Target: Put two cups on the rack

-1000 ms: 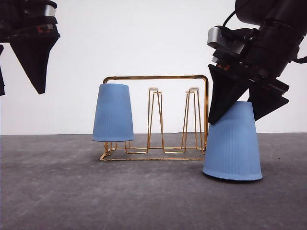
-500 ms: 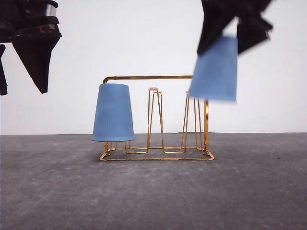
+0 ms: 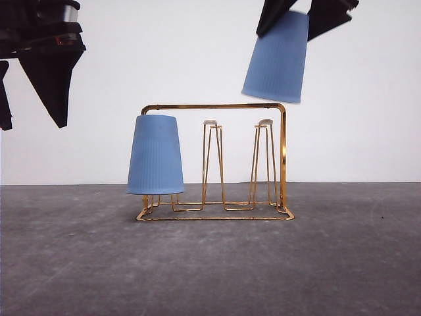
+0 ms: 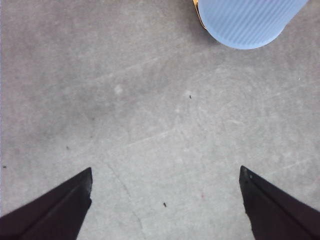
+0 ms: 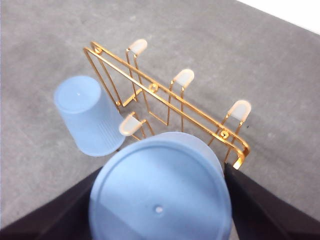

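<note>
A grey table (image 3: pixel 210 263) carries the rack (image 3: pixel 215 161), one cup (image 3: pixel 155 155) upside down on its left peg. The right gripper (image 3: pixel 304 12) clamps the other cup (image 3: pixel 277 58) above the rack's right end. The left gripper (image 4: pixel 165 200) hangs spread wide, holding nothing.

My right gripper (image 3: pixel 295 13) holding a cup (image 3: pixel 277 58) upside down above the rack's (image 3: pixel 215 161) right end, second cup (image 3: pixel 155 155) upturned on its left peg, my left gripper (image 3: pixel 29 79) far left

a grey, faintly scuffed table (image 3: pixel 79 263) bears the gold wire rack (image 3: pixel 217 214) on its base.
</note>
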Controlling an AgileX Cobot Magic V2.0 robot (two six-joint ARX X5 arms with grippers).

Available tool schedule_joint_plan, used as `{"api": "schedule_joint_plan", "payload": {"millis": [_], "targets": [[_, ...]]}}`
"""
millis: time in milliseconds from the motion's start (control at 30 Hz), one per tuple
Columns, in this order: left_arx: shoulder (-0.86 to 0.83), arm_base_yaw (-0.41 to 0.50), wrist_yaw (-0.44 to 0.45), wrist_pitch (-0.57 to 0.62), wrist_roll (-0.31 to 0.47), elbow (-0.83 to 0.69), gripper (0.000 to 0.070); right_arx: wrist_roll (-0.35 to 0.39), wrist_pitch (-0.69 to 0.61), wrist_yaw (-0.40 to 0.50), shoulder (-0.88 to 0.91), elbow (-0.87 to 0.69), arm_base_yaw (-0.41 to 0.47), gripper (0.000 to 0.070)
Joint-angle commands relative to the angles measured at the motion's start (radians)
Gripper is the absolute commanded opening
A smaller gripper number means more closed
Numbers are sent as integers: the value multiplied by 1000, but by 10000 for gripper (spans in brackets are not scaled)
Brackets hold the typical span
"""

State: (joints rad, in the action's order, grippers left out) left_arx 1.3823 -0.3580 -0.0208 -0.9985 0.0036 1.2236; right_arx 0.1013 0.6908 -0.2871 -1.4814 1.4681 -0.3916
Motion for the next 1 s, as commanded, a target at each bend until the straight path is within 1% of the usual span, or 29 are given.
{"api": "schedule_joint_plan", "payload": {"millis": [0,400,733,767,833,967], "targets": [[10,-5,3,4,4,16,556,7,-9,1,-34,18,-4,329],[10,-5,3,5,4,16,556,11,-75,38,-141,18,-4,329],[10,-5,3,5,4,16,556,12,-93,60,-245,18,-4,335],[10,-5,3,5,4,16,556,13,-91,59,-251,18,-4,342],[10,-5,3,5,4,16,556,13,-89,58,-259,18,-4,381],[10,-5,3,4,3,16,556,13,-92,55,-259,18,-5,513]]}}
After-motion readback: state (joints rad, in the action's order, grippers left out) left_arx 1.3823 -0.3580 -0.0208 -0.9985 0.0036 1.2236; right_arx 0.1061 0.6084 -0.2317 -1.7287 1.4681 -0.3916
